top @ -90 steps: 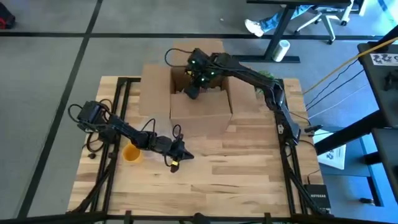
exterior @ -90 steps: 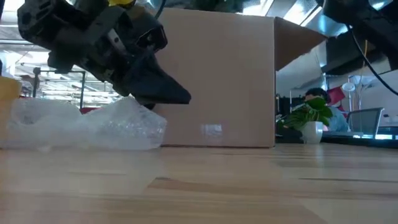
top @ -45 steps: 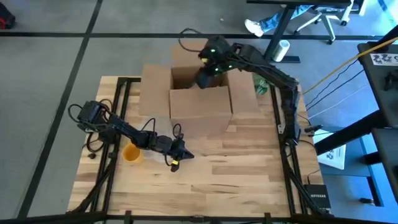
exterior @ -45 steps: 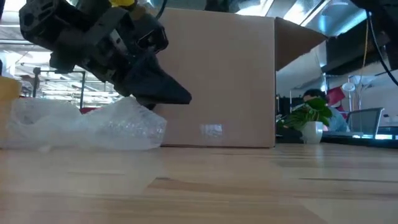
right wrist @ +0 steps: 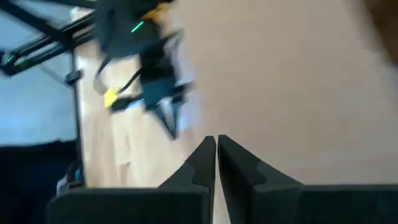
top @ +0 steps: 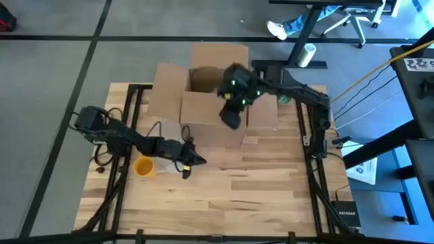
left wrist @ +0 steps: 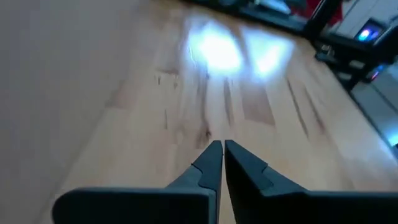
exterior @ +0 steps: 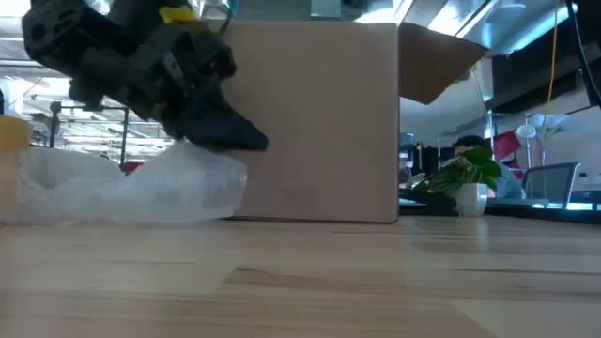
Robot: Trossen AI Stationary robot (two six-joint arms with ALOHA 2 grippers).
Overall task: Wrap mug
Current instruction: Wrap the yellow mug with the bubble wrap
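arms: dark, jointed | R wrist: green LEDs | L hand [top: 197, 160]: yellow tag, blk cables

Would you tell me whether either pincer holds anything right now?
Nothing: the left pincer and right pincer are both shut with nothing between their fingertips.

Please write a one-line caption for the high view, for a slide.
Right claw over the front edge of the open cardboard box; left claw, shut, low over the table beside a yellow mug.
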